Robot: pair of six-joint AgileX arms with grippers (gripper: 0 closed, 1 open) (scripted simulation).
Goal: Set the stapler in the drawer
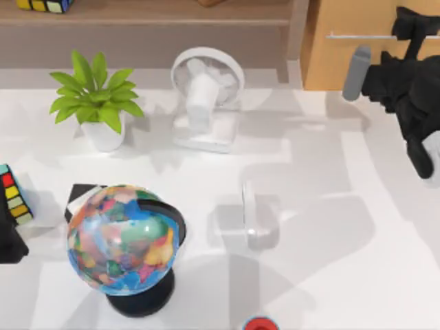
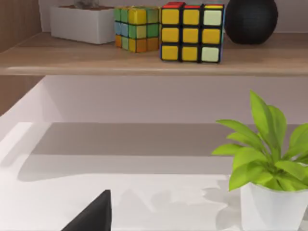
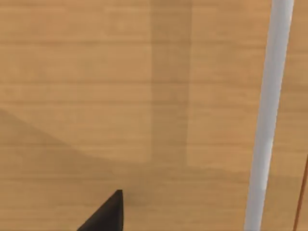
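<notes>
While close to the drawer handle, right gripper.

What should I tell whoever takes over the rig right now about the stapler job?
Right gripper: up against the drawer front by its silver handle, at the table's far right.
Left arm: parked at the left edge near the globe.
Stapler: lies untouched mid-table, in front of the fan.
Done: nothing yet; drawer looks shut.
Left: open the drawer, pick up the stapler, set it inside.
</notes>
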